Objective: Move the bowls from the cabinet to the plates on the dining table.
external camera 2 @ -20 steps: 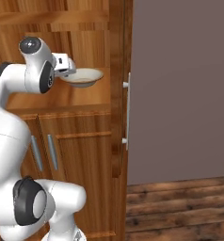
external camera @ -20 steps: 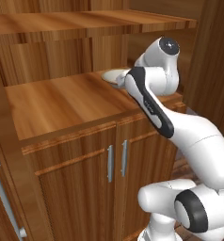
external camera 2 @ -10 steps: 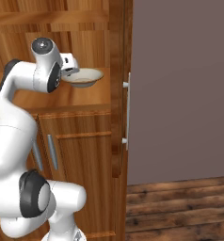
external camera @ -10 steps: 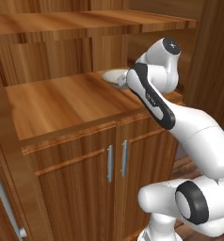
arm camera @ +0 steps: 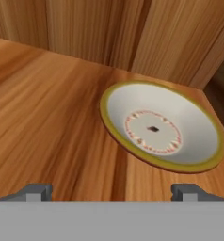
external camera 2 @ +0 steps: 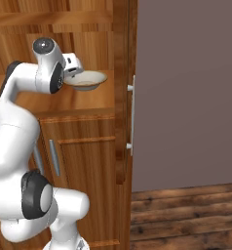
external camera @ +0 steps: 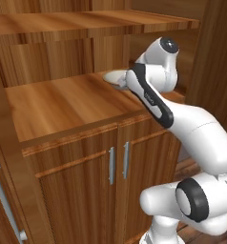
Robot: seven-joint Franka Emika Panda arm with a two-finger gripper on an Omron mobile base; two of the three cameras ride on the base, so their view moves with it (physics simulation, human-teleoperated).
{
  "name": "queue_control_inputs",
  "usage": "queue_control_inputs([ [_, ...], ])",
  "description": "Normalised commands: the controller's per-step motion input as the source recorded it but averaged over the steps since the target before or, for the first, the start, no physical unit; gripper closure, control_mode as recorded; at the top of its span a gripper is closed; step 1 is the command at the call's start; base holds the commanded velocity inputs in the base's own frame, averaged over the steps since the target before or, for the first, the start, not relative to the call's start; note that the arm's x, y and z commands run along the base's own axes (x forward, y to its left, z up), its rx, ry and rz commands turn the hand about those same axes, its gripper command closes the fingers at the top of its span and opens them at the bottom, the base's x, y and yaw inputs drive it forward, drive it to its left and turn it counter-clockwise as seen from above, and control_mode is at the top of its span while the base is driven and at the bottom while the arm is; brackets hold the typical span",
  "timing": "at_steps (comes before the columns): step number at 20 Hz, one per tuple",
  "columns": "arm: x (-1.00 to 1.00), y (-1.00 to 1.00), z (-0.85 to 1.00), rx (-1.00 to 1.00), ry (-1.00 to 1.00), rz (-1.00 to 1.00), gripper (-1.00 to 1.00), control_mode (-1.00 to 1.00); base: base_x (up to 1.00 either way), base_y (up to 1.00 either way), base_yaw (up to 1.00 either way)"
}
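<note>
Wide-open, empty pincer (arm camera: 111, 192) hovered before the beige bowl (arm camera: 160, 129) on the cabinet (external camera: 72, 102) shelf; next, likely a rim grasp.

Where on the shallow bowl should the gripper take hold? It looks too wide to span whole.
Probably on the near rim of the bowl, one finger inside and one outside, coming from above. The wall is low and flared, and the open gripper already faces that edge on the shelf.

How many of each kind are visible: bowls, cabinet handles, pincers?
Bowls: 1, the beige bowl on the cabinet shelf.
Cabinet handles: 4, including the pair on the lower doors.
Pincers: 1, the pincer, open.
Total: 6
</note>
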Motion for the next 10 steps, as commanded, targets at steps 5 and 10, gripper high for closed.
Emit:
queue_control_inputs([
  [5, 0.24, 0.00, -0.08, -0.06, 0.00, 0.00, -1.00, -1.00, 0.00, 0.00, 0.00],
  [10, 0.28, 0.00, -0.27, -0.04, 0.00, 0.00, -1.00, -1.00, 0.00, 0.00, 0.00],
])
